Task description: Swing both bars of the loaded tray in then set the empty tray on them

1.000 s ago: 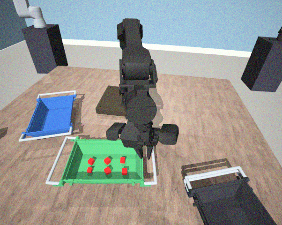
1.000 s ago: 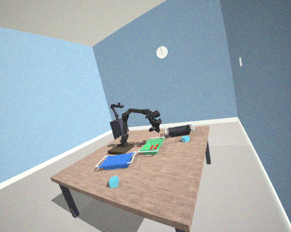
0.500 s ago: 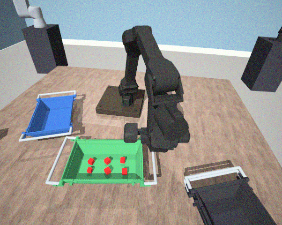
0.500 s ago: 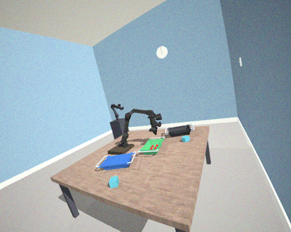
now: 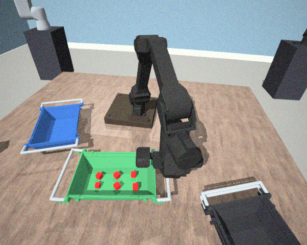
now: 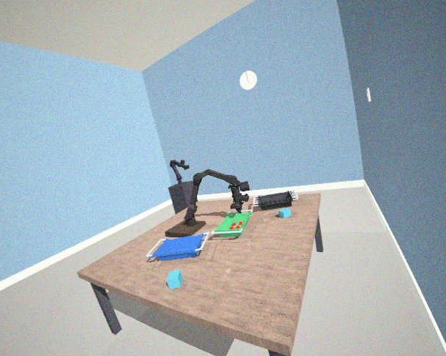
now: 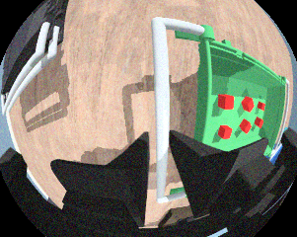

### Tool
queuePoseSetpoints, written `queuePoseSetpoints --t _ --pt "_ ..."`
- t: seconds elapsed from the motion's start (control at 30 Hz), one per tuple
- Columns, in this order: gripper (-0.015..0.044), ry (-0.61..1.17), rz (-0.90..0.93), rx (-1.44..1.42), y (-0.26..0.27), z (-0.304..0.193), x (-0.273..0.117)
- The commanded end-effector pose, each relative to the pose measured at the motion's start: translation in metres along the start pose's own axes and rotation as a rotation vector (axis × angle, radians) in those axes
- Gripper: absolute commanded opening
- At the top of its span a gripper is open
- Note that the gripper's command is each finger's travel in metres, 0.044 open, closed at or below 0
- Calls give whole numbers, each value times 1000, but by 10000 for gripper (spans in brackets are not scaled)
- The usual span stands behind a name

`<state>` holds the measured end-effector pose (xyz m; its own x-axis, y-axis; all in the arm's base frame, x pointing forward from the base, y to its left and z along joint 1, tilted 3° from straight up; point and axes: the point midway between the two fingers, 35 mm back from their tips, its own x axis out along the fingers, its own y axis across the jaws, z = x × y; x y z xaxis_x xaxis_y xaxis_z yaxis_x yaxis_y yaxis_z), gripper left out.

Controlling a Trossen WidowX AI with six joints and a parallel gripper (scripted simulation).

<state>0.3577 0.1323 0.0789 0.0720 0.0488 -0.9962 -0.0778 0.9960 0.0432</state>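
Blue walls (image 5: 214, 26) (image 6: 196, 115) surround a wooden table (image 5: 227, 131) (image 6: 253, 260) (image 7: 109, 64), where the green tray (image 5: 111, 197) (image 6: 223, 225) (image 7: 204, 99) holds its red blocks (image 5: 117, 186) (image 6: 238, 226) (image 7: 226, 102). Neither swing is done: the near-gripper bar (image 5: 168, 188) (image 7: 160, 89) and the opposite bar (image 5: 61, 174) (image 6: 227, 232) both stand outward from the green tray's ends. Nothing is stacked yet; the blue tray (image 5: 77, 121) (image 6: 177, 248) and the black tray (image 5: 253, 196) (image 6: 275, 201) (image 7: 25, 44) lie to either side, and which is meant as the empty one is not certain. Both swings, the lift, the level placing and the release remain. The arm (image 5: 161, 66) (image 6: 196, 188) arches out and bends down at the wrist, bringing the gripper (image 5: 172, 171) (image 6: 238, 211) (image 7: 159, 136) to the near-gripper bar, its fingers slightly parted on either side, clasping nothing.
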Motion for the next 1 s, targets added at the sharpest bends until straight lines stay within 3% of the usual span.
queuePoseSetpoints --t 0.0,0.53,0.97 --pt "88 2 -5 -6 -1 -1 10" --pt "88 2 -8 -6 -27 0 -23" --pt "88 2 -12 -7 -69 0 -13"
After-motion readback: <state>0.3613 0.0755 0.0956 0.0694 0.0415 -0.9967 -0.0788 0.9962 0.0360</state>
